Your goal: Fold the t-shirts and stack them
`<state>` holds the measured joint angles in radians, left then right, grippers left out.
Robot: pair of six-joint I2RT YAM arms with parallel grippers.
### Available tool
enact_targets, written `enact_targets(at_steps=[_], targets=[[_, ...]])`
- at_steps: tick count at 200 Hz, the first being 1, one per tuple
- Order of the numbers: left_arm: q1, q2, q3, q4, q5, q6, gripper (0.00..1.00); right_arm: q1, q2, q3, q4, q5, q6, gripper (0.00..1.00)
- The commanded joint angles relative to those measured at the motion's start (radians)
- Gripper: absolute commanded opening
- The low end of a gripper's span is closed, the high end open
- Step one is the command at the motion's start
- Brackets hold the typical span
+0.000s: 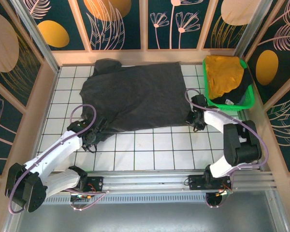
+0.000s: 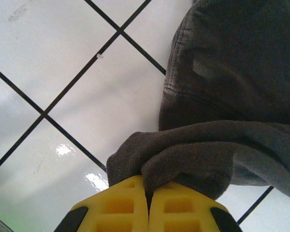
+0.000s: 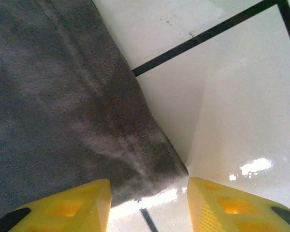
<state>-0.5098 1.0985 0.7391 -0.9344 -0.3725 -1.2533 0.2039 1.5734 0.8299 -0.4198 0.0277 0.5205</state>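
Note:
A large charcoal-black t-shirt (image 1: 135,94) lies spread flat on the white tiled table (image 1: 150,150). My left gripper (image 1: 97,129) is at its near left corner, shut on a bunched fold of the cloth (image 2: 193,159); its yellow jaws (image 2: 148,191) are pressed together. My right gripper (image 1: 192,121) is at the near right corner. It is open (image 3: 149,193), and the corner tip of the shirt (image 3: 154,159) lies on the tiles between its fingers (image 3: 82,203). A mustard-yellow t-shirt (image 1: 223,73) lies on a black one (image 1: 245,89) in the basket.
The bright green basket (image 1: 230,104) stands at the far right against the wall, just behind my right arm. Wooden-framed patterned walls (image 1: 135,53) close off the back and both sides. Bare tiles run along the near side, in front of the arm bases.

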Motion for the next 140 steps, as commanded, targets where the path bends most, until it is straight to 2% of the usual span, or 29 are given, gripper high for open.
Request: enact_targets(at_steps=[1, 23, 43, 54, 67, 84, 140], targets=[[0.008, 0.008, 0.026, 0.008, -0.017, 0.026, 0.0, -0.001, 0.057, 0.041, -0.002, 0.056, -0.046, 0.44], [0.008, 0.011, 0.029, 0.007, -0.016, 0.03, 0.0, -0.001, 0.09, 0.056, 0.015, 0.08, -0.078, 0.43], [0.01, 0.003, 0.028, 0.004, -0.017, 0.029, 0.0, 0.002, 0.099, 0.073, 0.048, 0.099, -0.133, 0.38], [0.01, 0.001, 0.028, 0.0, -0.018, 0.03, 0.0, 0.0, 0.114, 0.089, 0.049, 0.101, -0.155, 0.3], [0.01, 0.0, 0.03, -0.004, -0.02, 0.029, 0.0, 0.001, 0.132, 0.101, 0.039, 0.096, -0.165, 0.14], [0.01, 0.001, 0.032, -0.009, -0.018, 0.032, 0.0, 0.001, 0.128, 0.098, 0.017, 0.085, -0.151, 0.0], [0.01, -0.042, 0.03, -0.092, 0.003, 0.044, 0.0, 0.006, -0.048, 0.03, -0.25, 0.139, 0.031, 0.0]])
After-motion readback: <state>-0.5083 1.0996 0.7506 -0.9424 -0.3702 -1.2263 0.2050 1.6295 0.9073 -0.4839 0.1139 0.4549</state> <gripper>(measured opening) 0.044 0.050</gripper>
